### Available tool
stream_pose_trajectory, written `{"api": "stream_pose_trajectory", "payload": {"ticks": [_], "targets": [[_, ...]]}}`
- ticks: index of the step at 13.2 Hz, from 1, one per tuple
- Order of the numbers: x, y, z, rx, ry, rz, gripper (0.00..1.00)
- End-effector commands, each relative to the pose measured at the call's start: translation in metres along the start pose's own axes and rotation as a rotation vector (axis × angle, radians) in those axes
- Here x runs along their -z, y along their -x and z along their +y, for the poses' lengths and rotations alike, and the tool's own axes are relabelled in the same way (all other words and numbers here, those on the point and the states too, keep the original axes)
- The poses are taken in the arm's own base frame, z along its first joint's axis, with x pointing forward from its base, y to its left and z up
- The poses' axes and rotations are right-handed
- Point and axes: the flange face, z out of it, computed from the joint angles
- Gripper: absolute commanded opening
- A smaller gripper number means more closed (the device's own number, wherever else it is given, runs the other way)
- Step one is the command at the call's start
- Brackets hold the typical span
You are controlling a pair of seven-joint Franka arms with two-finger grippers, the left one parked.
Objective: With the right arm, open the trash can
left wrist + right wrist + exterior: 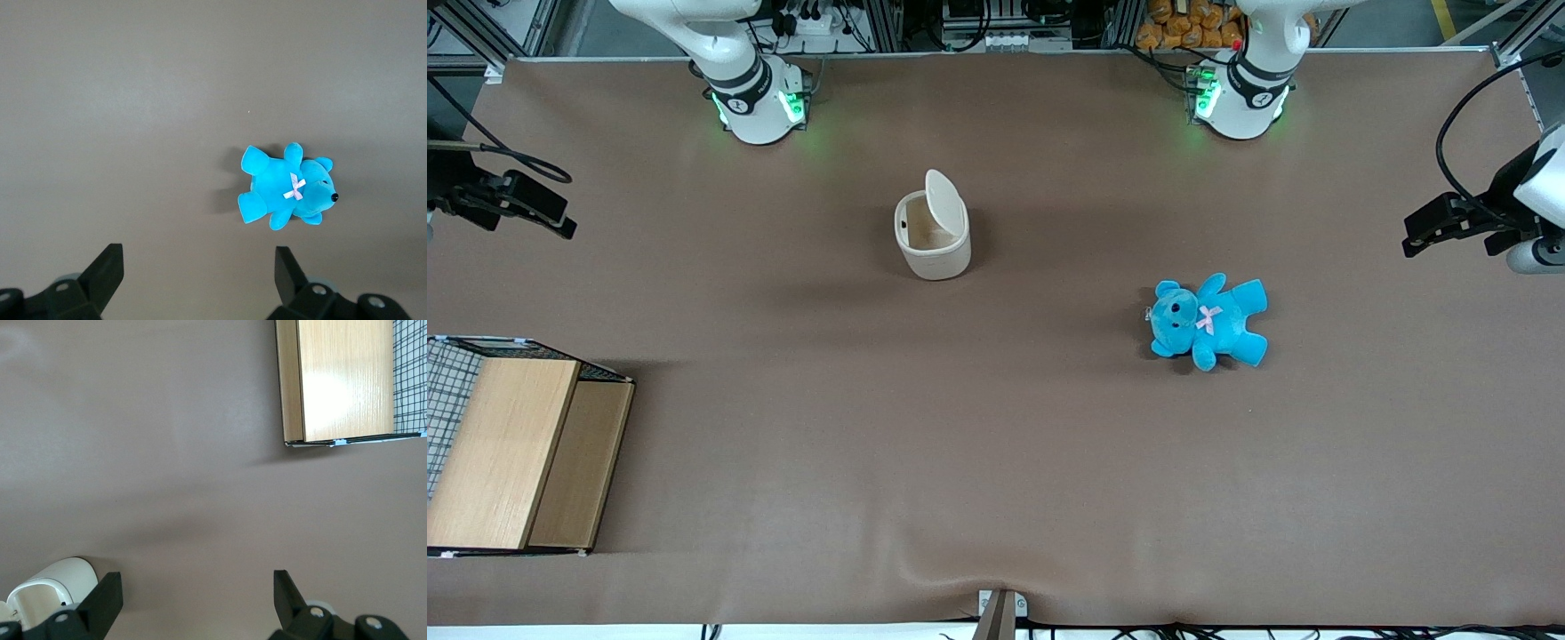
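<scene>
The trash can (933,236) is seen standing upright on the brown table (996,462), nearer the robot bases than the front camera, and its flip lid (945,203) is raised, tilted up on its hinge so that the cream interior is exposed. In the right wrist view the same trash can (47,590) is caught only partly, its rounded lid showing just beside one black finger (101,600).

The gripper (538,213) is held high at the working arm's end of the table, well apart from the trash can, with nothing between its fingers. The pincer (197,603) is shown spread wide over bare table (both fingertips are plainly separated, brown surface visible between them).

A blue teddy (1208,322) is found lying on its back toward the parked arm's end, nearer the front camera than the trash can, a pale pink bow on its chest. A wooden box (511,453) with wire mesh is set at the working arm's end, close to the front edge of the table.
</scene>
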Motion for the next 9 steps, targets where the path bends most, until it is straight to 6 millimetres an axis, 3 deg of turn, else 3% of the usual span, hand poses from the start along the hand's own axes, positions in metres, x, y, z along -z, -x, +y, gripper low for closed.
{"api": "stream_pose_trajectory", "payload": {"ticks": [1, 9], "targets": [[0.0052, -0.0007, 0.003, 0.068, 0.007, 0.01, 1.0], [0.0033, -0.0011, 0.0055, 0.099, 0.008, 0.002, 1.0]]}}
